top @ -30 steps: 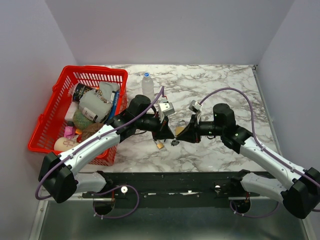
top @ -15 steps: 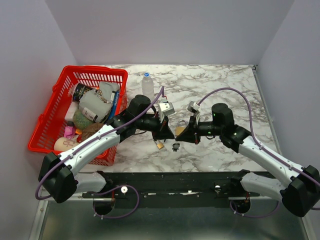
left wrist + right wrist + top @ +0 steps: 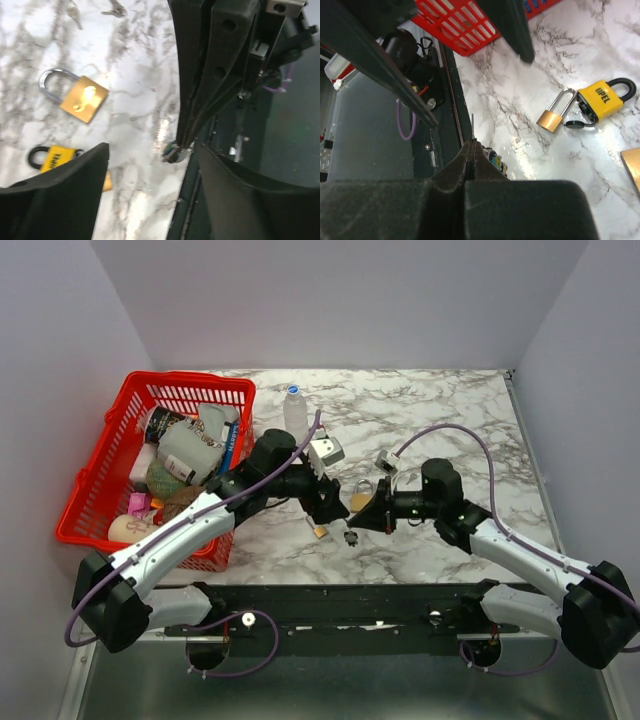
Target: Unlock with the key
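Early stage, by the look of it. Pinches key (image 3: 173, 152) in right gripper (image 3: 472, 146), fingers pressed flat together on it, with thin blade poking past tips. Holds it well above table (image 3: 450, 410), near the padlocks but apart from all, in no keyhole. Spreads left gripper (image 3: 152, 155) fingers wide, nothing between, hovering over same patch.

Done so far: key picked up. Left to do: line blade up with a keyhole, insert, turn, pop shackle. Probably needs lock steadied by left gripper. Cannot tell which lock to target.

Counting: three padlocks for certain, small brass padlock (image 3: 83, 98) with silver shackle, larger brass padlock and yellow padlock (image 3: 54, 157) with black shackle. Small brass and yellow ones lying flat just beside each other, both shackles looking shut. Tan corner (image 3: 632, 167) at edge of right wrist view is the larger brass padlock. Black piece at yellow padlock's base is its keyhole cover on a strap. One red basket (image 3: 190, 380) full of clutter, one bottle (image 3: 294, 410).
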`<action>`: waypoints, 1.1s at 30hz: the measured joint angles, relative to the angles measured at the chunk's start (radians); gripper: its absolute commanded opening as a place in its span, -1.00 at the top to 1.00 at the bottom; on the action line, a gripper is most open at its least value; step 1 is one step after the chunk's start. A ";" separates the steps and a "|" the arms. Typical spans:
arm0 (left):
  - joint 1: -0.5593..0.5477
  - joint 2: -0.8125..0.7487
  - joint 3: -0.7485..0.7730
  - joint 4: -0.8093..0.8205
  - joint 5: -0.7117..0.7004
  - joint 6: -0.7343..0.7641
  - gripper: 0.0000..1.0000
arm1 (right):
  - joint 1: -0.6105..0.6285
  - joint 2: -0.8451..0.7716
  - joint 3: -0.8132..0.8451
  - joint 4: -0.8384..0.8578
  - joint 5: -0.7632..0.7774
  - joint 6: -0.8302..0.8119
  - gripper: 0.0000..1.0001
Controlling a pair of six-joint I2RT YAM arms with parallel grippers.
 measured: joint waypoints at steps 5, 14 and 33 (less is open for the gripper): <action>0.012 -0.087 -0.013 0.034 -0.087 -0.016 -0.91 | 0.000 0.020 -0.051 0.105 0.006 0.072 0.99; 0.013 -0.288 -0.272 0.366 -0.231 -0.339 -0.78 | 0.000 0.001 -0.109 0.320 0.008 0.203 0.99; -0.006 -0.188 -0.455 1.014 -0.292 -0.875 -0.35 | 0.000 -0.037 -0.125 0.394 0.011 0.253 0.99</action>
